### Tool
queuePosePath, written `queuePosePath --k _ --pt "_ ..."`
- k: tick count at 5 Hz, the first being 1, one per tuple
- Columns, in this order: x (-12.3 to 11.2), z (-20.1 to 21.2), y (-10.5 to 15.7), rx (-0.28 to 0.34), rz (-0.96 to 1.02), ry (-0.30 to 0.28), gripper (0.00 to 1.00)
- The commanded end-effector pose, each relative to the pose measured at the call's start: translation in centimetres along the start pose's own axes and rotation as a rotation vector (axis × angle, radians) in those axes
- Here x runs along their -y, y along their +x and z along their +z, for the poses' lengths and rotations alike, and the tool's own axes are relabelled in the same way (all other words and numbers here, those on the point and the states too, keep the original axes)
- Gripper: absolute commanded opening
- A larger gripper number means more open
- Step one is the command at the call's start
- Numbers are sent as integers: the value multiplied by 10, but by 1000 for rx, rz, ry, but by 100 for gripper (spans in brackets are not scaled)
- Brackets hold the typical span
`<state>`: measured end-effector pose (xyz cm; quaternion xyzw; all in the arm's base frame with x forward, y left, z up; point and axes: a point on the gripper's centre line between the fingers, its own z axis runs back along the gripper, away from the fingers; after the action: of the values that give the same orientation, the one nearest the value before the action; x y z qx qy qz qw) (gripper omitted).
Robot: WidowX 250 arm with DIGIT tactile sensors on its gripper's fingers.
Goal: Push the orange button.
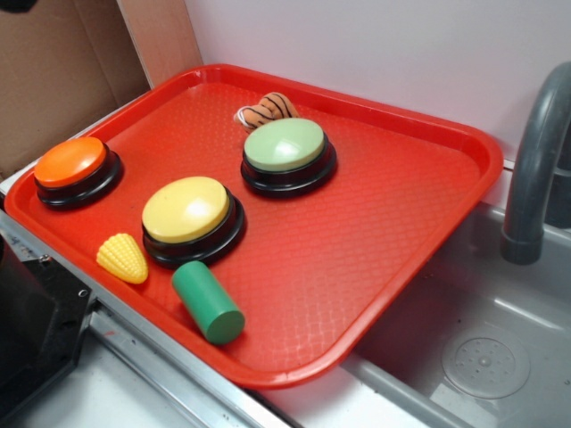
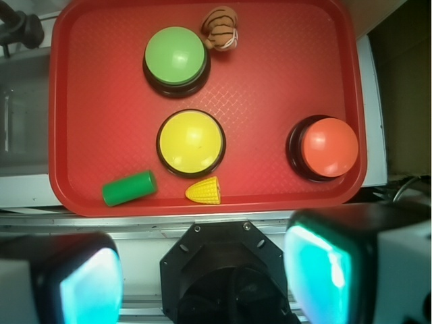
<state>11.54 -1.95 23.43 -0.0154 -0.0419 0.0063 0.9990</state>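
While the orange button (image 2: 329, 146) sits untouched by the tray (image 2: 81, 101)'s right edge, apart from the yellow button (image 2: 191, 142) mid-tray, the gripper (image 2: 202, 277) hangs back off the near edge, fingers (image 2: 317, 266) spread and empty, likely for pressing.

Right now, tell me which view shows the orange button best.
The wrist view: it looks straight down on the orange button, showing its whole round cap near the tray edge. The exterior view shows it obliquely at the tray's far left corner, with cap and black base visible.
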Motion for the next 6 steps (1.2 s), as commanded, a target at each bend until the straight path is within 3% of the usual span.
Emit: queuePosePath --k 1,2,3,4,5,6 --pt "0 0 0 0 0 0 100" --pt "-51 -50 17 -243 255 7 100" --pt "-108 -94 37 -328 261 147 100" --pt "-156 -125 49 -325 173 226 100" --pt "-158 -170 42 -265 68 269 100" --pt "-155 -184 42 -209 42 261 100"
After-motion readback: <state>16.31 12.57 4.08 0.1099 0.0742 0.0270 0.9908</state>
